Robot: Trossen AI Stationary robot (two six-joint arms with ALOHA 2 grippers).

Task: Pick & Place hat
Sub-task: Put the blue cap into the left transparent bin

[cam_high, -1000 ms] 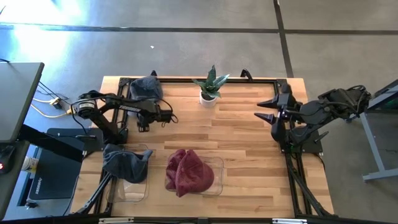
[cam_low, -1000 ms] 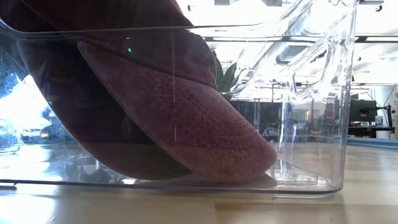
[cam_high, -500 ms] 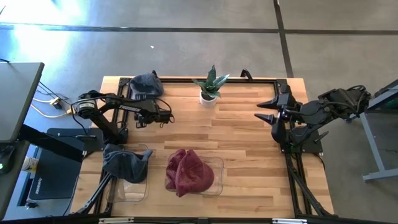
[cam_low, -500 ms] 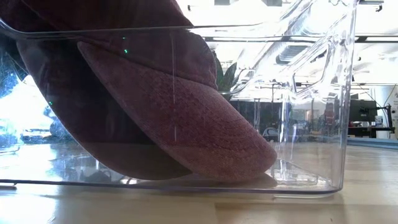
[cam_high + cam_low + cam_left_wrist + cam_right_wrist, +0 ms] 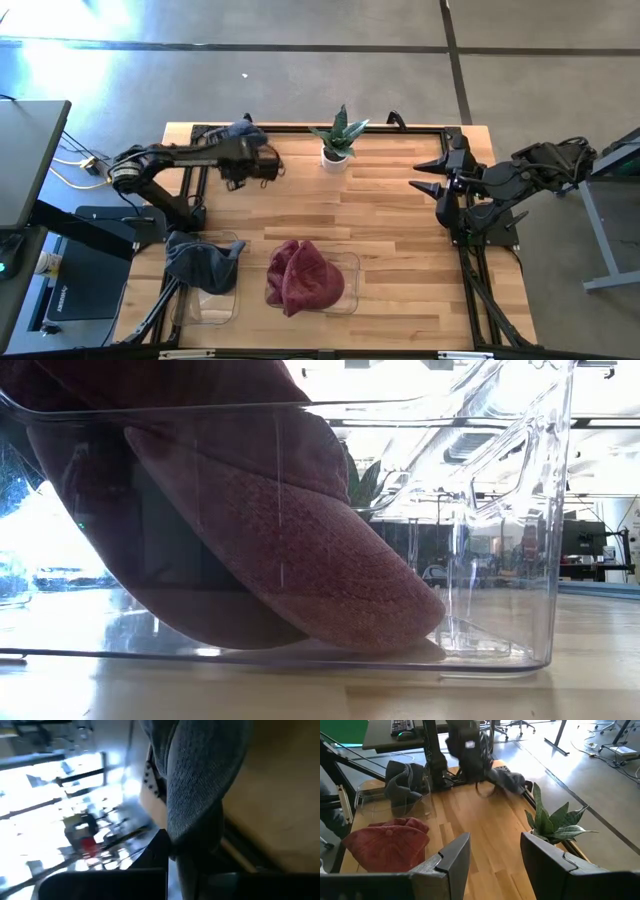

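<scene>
A grey hat (image 5: pixel 238 131) is at the table's far left corner, and my left gripper (image 5: pixel 250 160) is shut on it. It shows again in the right wrist view as the grey hat (image 5: pixel 507 779) trailing from the left gripper (image 5: pixel 472 757), and in the left wrist view as grey cloth (image 5: pixel 200 780). My right gripper (image 5: pixel 430 180) stands open at the table's right side, above the wood, with nothing between its fingers (image 5: pixel 452 852). My left gripper pinches a fold of the grey hat's cloth (image 5: pixel 192 837) between its two fingers; which part of the hat cannot be told. The fingers slant down toward the far edge. The hat hangs slack from them, with its far part (image 5: pixel 517 782) low over the table's far corner.
At the near left, a clear bin (image 5: pixel 222 300) holds another grey hat (image 5: pixel 200 262). A second clear bin (image 5: pixel 350 285) beside it holds a red hat (image 5: pixel 300 278), which fills the low view as the red hat (image 5: pixel 280 550). A potted plant (image 5: pixel 338 140) stands at the far middle.
My left gripper has shut on the grey hat, risen and gone toward the far edge, rolling as it rose. The hat has been drawn up and bunched at the far left corner.
</scene>
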